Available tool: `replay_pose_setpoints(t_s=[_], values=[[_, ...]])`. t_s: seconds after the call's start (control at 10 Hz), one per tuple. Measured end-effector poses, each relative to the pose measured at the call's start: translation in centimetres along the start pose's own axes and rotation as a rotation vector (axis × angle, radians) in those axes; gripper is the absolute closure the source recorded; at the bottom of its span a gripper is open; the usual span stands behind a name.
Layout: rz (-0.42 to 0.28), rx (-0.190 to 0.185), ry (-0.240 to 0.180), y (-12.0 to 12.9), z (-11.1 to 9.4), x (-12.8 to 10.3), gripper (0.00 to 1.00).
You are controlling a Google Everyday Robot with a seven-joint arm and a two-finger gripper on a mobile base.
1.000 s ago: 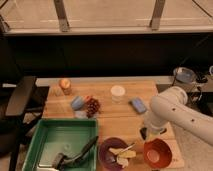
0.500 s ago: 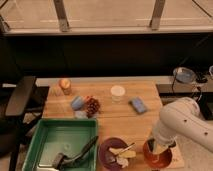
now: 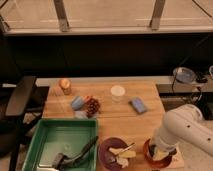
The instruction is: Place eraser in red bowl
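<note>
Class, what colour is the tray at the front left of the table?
Green, seen in the camera view: the tray. The gripper is over the red bowl.

The arm [image 3: 187,131] at the counter's front right corner is smooth, rounded and off-white, with a fat, tube-like segment. Its gripper [image 3: 160,152] is a paler cream, low over the red bowl [image 3: 148,154].
</note>
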Motion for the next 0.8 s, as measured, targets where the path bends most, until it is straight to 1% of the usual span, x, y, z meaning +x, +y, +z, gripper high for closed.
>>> replay_pose_setpoints(t_s=[0.1, 0.4, 0.6, 0.7, 0.8], values=[[0.002, -0.002, -0.004, -0.1, 0.2, 0.0, 0.71], [0.026, 0.004, -0.008, -0.1, 0.3, 0.6, 0.41], [0.04, 0.008, -0.02, 0.0, 0.3, 1.0, 0.24], [0.038, 0.006, -0.026, -0.2, 0.5, 0.9, 0.21], [0.034, 0.005, -0.03, -0.4, 0.6, 0.7, 0.21]])
